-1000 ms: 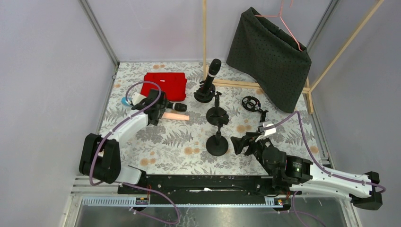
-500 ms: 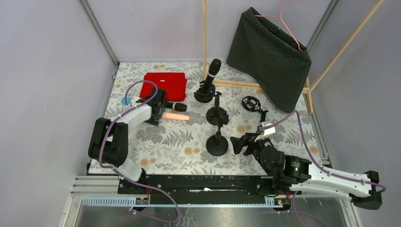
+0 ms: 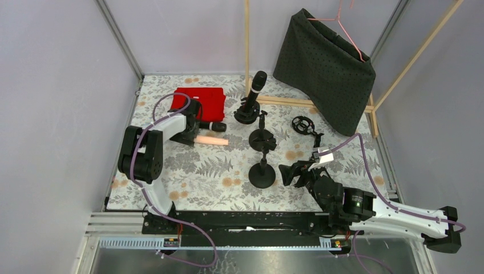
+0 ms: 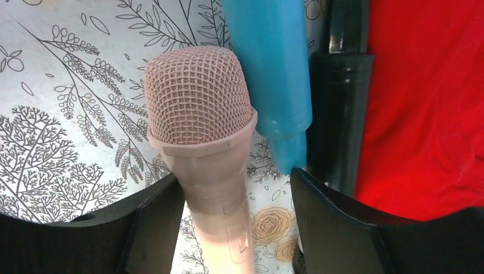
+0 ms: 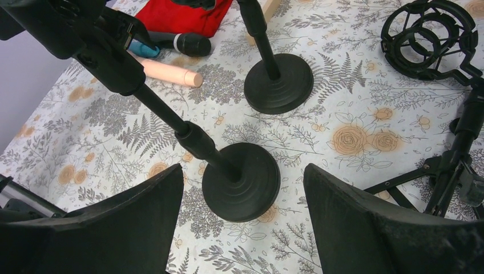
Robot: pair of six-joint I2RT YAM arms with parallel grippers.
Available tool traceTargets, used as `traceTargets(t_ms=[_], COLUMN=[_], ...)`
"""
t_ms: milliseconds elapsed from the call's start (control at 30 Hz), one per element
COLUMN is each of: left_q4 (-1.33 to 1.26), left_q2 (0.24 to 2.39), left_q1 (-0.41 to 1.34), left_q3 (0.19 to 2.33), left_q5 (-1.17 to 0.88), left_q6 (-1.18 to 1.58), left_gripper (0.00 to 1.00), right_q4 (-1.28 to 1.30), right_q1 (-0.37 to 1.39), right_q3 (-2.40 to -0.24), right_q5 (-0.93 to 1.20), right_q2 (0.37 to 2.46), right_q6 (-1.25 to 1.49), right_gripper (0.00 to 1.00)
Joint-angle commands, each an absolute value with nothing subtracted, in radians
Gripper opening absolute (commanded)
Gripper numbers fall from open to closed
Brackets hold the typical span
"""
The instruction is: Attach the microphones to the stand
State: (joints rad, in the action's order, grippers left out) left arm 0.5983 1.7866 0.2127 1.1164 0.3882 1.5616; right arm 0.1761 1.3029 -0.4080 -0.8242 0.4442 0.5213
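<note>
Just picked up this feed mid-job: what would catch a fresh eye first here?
The peach-pink microphone fills the left wrist view, lying between the open left fingers with a light blue microphone beside it. At the far middle of the top view, one black microphone sits mounted on a stand, and a dark dotted cloth hangs at the far right.

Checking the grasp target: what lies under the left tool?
Pink mic between the left tool's fingers, blue mic and black mic beside. From above, the tool hides the blue mic.
</note>
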Motion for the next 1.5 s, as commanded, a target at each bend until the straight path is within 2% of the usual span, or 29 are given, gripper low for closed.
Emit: traceTargets(t_ms=[0,200,467,700,967,1200,1267,1367,1467], left_q4=[0.650,0.625,0.552,0.405,0.181,-0.063,-0.126,-0.173,-0.174], left_q2=[1.856,1.897,1.859,1.657,1.329,0.894,0.782,0.646,0.574], left_q1=[0.184,0.168,0.161,0.162,0.171,0.199,0.201,0.205,0.209], left_q3=[1.138,1.130,1.053,0.884,0.676,0.465,0.427,0.398,0.410], left_q5=[0.317,0.285,0.265,0.281,0.255,0.157,0.083,0.010,-0.037], left_q6=[1.589,1.586,1.552,1.448,1.215,0.961,0.861,0.785,0.743], left_gripper=[0.69,0.58,0.31,0.01,0.00,0.00,0.00,0.00,0.00], right_q4=[0.169,0.171,0.163,0.173,0.179,0.189,0.177,0.160,0.151], right_q1=[1.310,1.310,1.310,1.310,1.310,1.310,1.311,1.310,1.310], right_q3=[-0.408,-0.407,-0.391,-0.401,-0.415,-0.447,-0.456,-0.478,-0.511], right_q5=[-0.877,-0.887,-0.897,-0.904,-0.925,-0.940,-0.872,-0.661,-0.544], right_q2=[0.441,0.442,0.443,0.425,0.397,0.382,0.362,0.321,0.283], right_q6=[0.538,0.538,0.539,0.524,0.492,0.452,0.371,0.187,0.082], right_gripper=[0.84,0.84,0.85,0.85,0.85,0.86,0.90,0.92,0.95])
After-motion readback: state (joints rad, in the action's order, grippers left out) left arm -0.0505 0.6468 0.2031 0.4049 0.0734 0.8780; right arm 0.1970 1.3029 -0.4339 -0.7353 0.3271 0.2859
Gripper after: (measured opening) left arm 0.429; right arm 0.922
